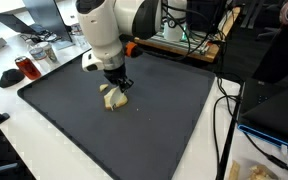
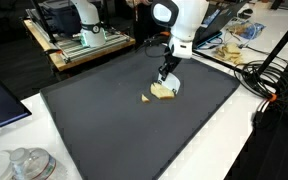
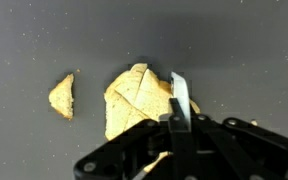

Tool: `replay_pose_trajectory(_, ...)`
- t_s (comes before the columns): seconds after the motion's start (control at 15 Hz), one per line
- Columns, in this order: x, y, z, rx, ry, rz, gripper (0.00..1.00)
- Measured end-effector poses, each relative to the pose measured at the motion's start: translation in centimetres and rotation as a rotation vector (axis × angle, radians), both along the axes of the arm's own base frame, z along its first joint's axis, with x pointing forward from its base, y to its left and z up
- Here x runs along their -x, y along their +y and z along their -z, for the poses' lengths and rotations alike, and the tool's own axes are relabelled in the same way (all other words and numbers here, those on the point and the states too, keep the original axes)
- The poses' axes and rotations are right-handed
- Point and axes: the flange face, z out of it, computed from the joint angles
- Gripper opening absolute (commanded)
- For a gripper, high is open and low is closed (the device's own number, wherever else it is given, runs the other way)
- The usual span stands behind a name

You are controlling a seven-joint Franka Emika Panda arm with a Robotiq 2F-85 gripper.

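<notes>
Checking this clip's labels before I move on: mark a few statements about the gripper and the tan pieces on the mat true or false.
1. The gripper is over the large tan piece. True.
2. A small tan piece lies apart from the large one. True.
3. The jaws stand wide open. False: they are shut.
4. Both pieces lie on the bare white table. False: they lie on the dark mat.

No writing, label, brand, number or sign can be read in any view. The robot arm (image 1: 99, 30), the dark mat (image 1: 169, 110) and the pale yellow pieces (image 3: 134, 95) show no legible marks. The clutter along the desk (image 2: 246, 150) is too small to read.
</notes>
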Motion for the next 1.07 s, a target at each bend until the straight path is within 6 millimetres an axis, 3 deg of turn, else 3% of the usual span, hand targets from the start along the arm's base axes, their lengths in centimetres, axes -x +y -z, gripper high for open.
replay_pose_trajectory(1.07, -2.1, -0.8, 0.1, -0.02, 0.074, 0.0, 0.01)
